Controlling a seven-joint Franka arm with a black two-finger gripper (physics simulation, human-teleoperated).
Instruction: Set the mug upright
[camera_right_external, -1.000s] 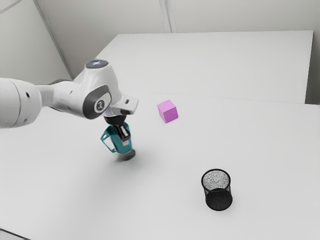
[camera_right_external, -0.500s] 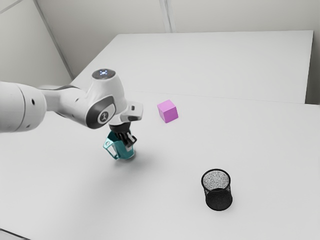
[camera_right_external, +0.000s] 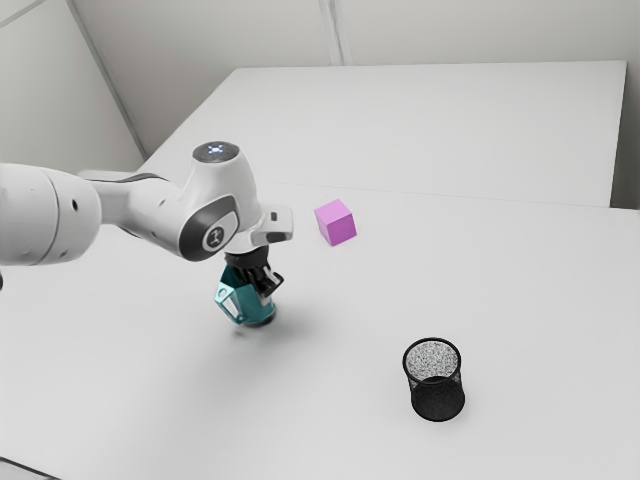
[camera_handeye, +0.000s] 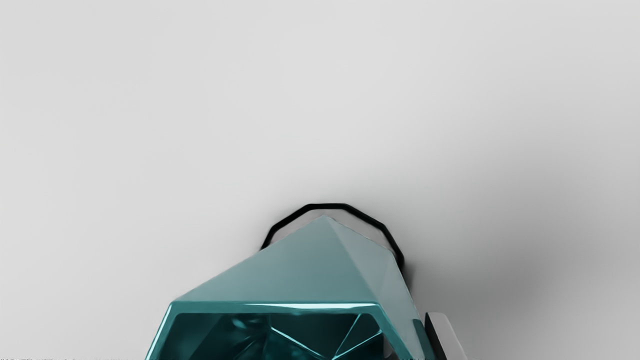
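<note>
My hand (camera_right_external: 270, 291) points down over the table (camera_right_external: 480, 270), its fingers parted by little more than the mug's wall, and I judge that they have that wall pinched, one pad (camera_handeye: 445, 332) lying along its outside. The teal faceted mug (camera_right_external: 246, 302) is on the exterior view's left, its mouth leaning that way and its dark base low, at or just above the table; I can't tell if it touches. I'd expect it to be light, stiff and rather slick on those glossy facets, so a pinch on the wall near the rim, clear of the handle (camera_right_external: 226, 310), looks right. The arm reaches in from the left, wrist bent down.
</note>
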